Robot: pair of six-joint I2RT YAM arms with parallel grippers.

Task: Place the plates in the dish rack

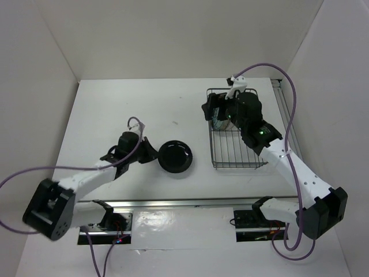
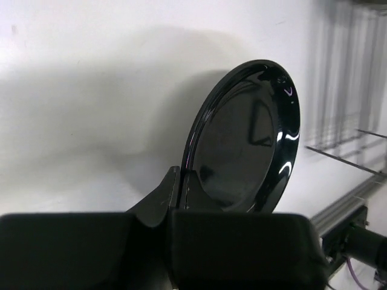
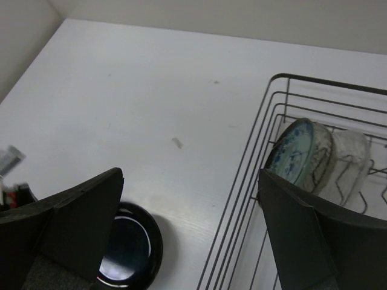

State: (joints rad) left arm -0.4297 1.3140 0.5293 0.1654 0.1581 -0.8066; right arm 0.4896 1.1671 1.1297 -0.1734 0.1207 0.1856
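One glossy black round plate (image 1: 176, 156) is held above the white table (image 1: 115, 104), left of the dark wire dish rack (image 1: 233, 158) | my left gripper (image 1: 152, 151) pinches its left rim | my right gripper (image 3: 190, 175) hangs spread above the rack | next: lift further slowly, keep the pinch deep, avoid slipping.

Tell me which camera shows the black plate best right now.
Left wrist: the black plate looms large, glossy face and rim clear. Top external shows it small, left of the dish rack; right wrist catches only part, low in frame.
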